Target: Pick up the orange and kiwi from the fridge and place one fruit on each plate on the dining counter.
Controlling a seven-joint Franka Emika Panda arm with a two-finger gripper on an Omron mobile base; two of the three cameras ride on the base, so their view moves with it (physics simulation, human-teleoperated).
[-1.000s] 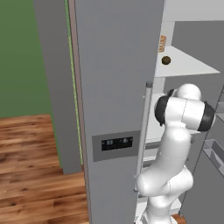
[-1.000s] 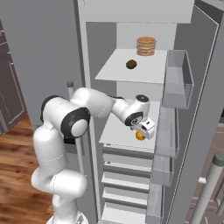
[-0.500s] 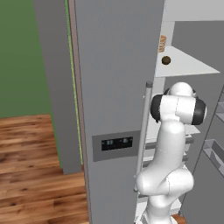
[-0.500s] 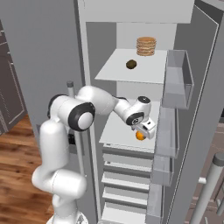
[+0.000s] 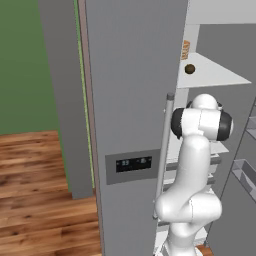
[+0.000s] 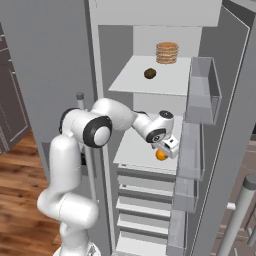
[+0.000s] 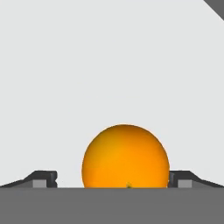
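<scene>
Steel-grey and tall, the fridge (image 6: 60, 55) stands open before us, our gripper (image 6: 164, 151) reaching onto its white middle shelf with jaws spread wide either side of the orange (image 7: 125, 156) without pinching it, the kiwi (image 6: 150, 74) resting one shelf higher

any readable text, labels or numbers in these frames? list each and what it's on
None can be read.
Black dispenser panel on the fridge door: small light marks, too blurred to read.
Orange-edged packet at the upper shelf's edge: faint marks, too small to read.
</scene>
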